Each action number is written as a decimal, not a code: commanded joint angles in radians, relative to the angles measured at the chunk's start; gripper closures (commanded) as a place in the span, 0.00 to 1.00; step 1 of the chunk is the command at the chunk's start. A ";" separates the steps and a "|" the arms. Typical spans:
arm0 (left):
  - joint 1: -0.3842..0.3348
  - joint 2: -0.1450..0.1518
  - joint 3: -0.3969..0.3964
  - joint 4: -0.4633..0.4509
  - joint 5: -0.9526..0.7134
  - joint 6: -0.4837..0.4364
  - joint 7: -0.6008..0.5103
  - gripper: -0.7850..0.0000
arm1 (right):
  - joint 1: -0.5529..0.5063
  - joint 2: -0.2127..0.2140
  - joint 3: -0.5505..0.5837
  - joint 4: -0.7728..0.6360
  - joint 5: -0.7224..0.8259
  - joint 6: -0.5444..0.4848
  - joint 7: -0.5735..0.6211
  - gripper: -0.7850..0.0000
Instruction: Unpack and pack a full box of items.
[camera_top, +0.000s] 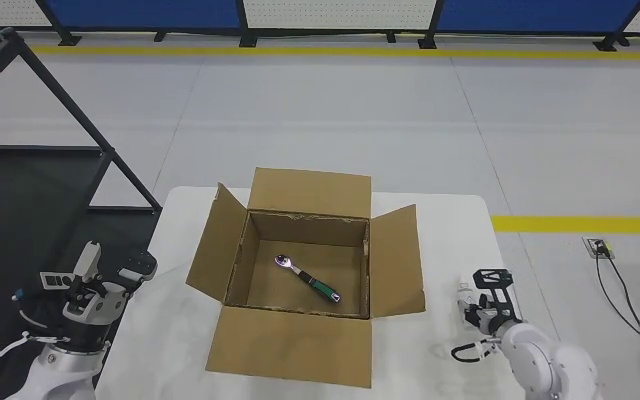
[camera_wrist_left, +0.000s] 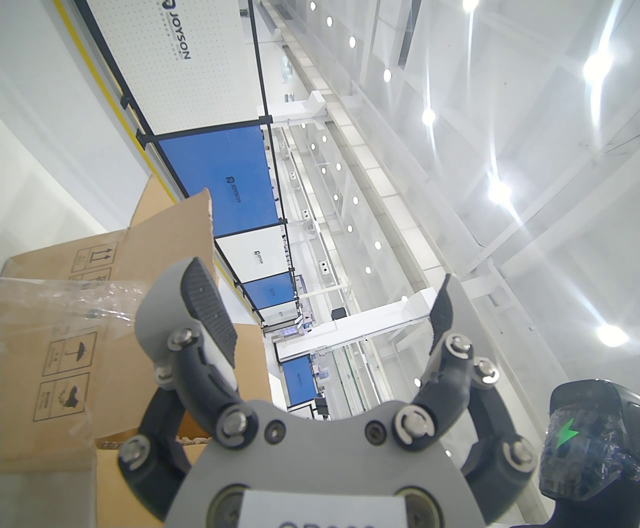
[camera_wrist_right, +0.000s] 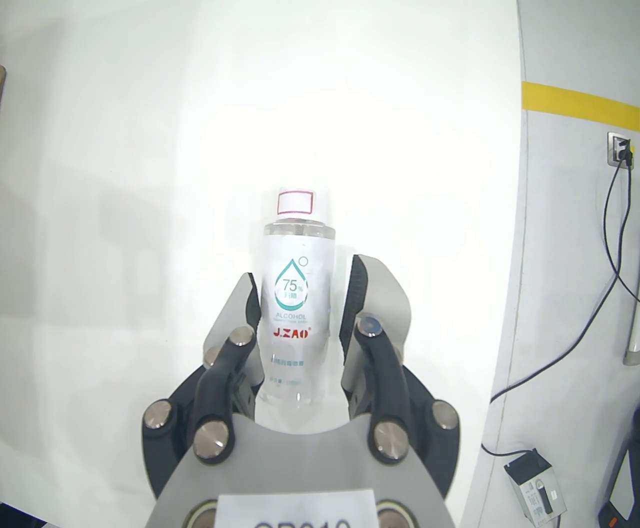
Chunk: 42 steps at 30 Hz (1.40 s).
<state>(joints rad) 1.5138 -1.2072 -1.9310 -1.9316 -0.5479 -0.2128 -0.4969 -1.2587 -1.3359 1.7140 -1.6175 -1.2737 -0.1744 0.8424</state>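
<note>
The right tool (camera_wrist_right: 304, 272) sits closest in its own wrist view, part-way open, with a clear plastic spray bottle with a white label and white cap (camera_wrist_right: 297, 300) lying lengthwise between its fingers (camera_wrist_right: 356, 295). One black pad is against the bottle's side. The other stands a little off it, with a sliver of white showing between, so the tool brackets the bottle rather than clamps it. The bottle's cap points away from the wrist, and the bottle appears to lie on the white worktop (camera_wrist_right: 125, 200), though the glare makes it hard to be sure that it rests there.

From above, this tool (camera_top: 490, 290) and the bottle (camera_top: 463, 292) are at the worktop's right edge, well apart from the brown cardboard box (camera_top: 310, 192). The box stands open in the middle of the worktop (camera_top: 170, 320) with all four flaps folded outward. On the box floor lies a ratchet wrench with a silver head and a green-and-black handle (camera_top: 307, 278), set diagonally, its head toward the rear left corner.

The left tool (camera_top: 110, 268) is at the worktop's left edge, near the box's left flap. In its wrist view it (camera_wrist_left: 321, 280) points up toward the ceiling lights, spread wide and holding nothing, with the printed side of the box (camera_wrist_left: 60, 310) just beside it.

A yellow floor line (camera_wrist_right: 575, 102) and a wall socket with a black cable (camera_wrist_right: 619, 150) lie past the worktop's right edge.
</note>
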 joint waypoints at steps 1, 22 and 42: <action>0.000 0.000 0.000 0.000 0.000 0.000 0.000 0.00 | 0.005 0.002 -0.006 0.005 -0.001 0.000 0.006 0.55; 0.000 0.000 0.000 0.000 0.000 0.000 0.000 0.00 | 0.017 0.016 -0.038 -0.034 0.000 0.085 -0.011 1.00; 0.000 0.000 0.000 0.000 0.000 0.000 0.000 0.00 | -0.068 0.016 -0.255 -0.654 0.040 -0.056 -0.298 1.00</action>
<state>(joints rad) 1.5138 -1.2072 -1.9310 -1.9316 -0.5479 -0.2128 -0.4969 -1.3417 -1.3203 1.4961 -2.2659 -1.2255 -0.2093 0.5362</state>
